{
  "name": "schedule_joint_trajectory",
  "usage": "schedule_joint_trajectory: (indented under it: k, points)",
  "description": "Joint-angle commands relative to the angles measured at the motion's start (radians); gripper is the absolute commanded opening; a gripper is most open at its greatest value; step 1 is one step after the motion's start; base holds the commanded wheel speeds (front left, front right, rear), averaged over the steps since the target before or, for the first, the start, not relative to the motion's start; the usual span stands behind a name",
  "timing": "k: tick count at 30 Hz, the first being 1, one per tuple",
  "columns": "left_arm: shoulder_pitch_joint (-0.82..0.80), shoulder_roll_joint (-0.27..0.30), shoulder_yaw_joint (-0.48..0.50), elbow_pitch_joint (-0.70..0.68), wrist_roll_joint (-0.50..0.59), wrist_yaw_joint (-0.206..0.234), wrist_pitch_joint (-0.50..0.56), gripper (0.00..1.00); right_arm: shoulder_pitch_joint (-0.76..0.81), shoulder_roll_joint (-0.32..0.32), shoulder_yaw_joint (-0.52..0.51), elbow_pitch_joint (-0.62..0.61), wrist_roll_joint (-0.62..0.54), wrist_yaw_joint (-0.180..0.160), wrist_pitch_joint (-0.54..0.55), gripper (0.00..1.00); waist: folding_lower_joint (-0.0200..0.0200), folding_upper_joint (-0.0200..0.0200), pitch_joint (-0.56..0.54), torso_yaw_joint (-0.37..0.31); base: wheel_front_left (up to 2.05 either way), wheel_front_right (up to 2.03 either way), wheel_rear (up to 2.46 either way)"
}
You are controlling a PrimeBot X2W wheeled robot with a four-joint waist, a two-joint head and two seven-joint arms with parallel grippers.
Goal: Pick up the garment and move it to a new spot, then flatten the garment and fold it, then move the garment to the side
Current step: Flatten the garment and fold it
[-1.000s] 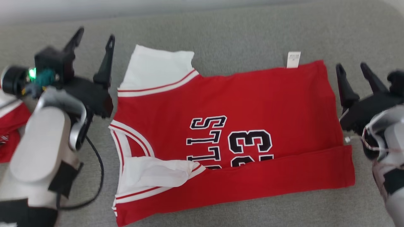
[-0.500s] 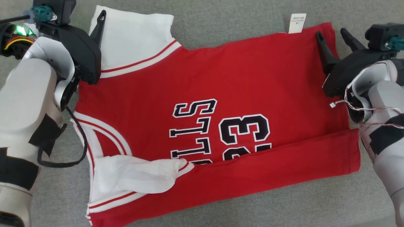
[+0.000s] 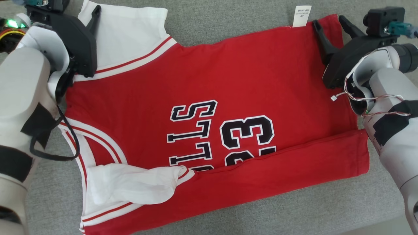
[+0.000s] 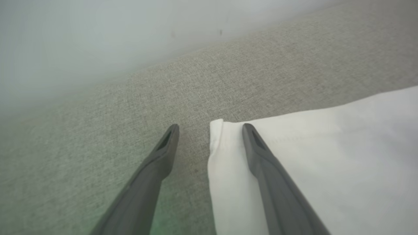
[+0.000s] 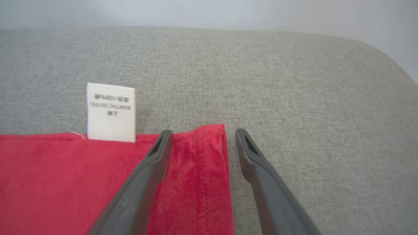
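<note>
Left pincer (image 4: 210, 130) and right pincer (image 5: 202, 133), both spread, are each straddling a far corner of the jersey (image 3: 248, 75), likely lining up a fold

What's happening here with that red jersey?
A two-armed robot is working on a red and white basketball jersey spread on a grey fabric cushion. Its near edge is already folded over. The open left gripper straddles the corner of the far white sleeve; the open right gripper straddles the far hem corner beside the white care label. Neither grips cloth yet.
</note>
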Motion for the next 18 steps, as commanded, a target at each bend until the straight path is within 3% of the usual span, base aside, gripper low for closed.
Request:
schedule_joint_trajectory:
  k: [1, 2, 3, 4, 8, 18]
  points:
    - [-0.011, -0.016, -0.010, 0.013, -0.030, 0.002, 0.014, 1.00, -0.019, 0.006, 0.018, 0.016, 0.015, -0.002, 0.004, 1.00, -0.0001, -0.0002, 0.001, -0.002, 0.00, 0.00, 0.00]
    - [-0.010, -0.020, -0.017, 0.020, -0.041, 0.002, 0.025, 0.83, -0.024, 0.007, 0.026, 0.025, 0.023, -0.002, 0.014, 0.59, -0.0001, -0.0002, 0.001, -0.001, 0.00, 0.00, 0.00]
    - [-0.009, -0.023, -0.026, 0.026, -0.049, 0.002, 0.039, 0.35, -0.031, 0.006, 0.034, 0.037, 0.028, -0.002, 0.022, 0.30, -0.0001, -0.0002, 0.001, 0.000, 0.00, 0.00, 0.00]
    - [-0.010, -0.024, -0.036, 0.028, -0.059, 0.002, 0.051, 0.00, -0.041, 0.005, 0.041, 0.043, 0.034, -0.002, 0.026, 0.00, -0.0001, -0.0002, 0.001, 0.001, 0.00, 0.00, 0.00]
    - [-0.024, -0.020, -0.044, 0.025, -0.100, 0.002, 0.021, 0.00, -0.063, -0.001, 0.060, 0.061, 0.058, -0.002, 0.009, 0.00, -0.0001, -0.0002, -0.006, 0.012, 0.00, 0.00, 0.00]
    - [0.003, -0.039, -0.037, -0.017, -0.167, 0.002, -0.176, 0.00, -0.020, -0.036, 0.096, 0.073, 0.103, -0.002, -0.126, 0.00, -0.0001, -0.0002, -0.076, 0.054, 0.00, 0.00, 0.00]
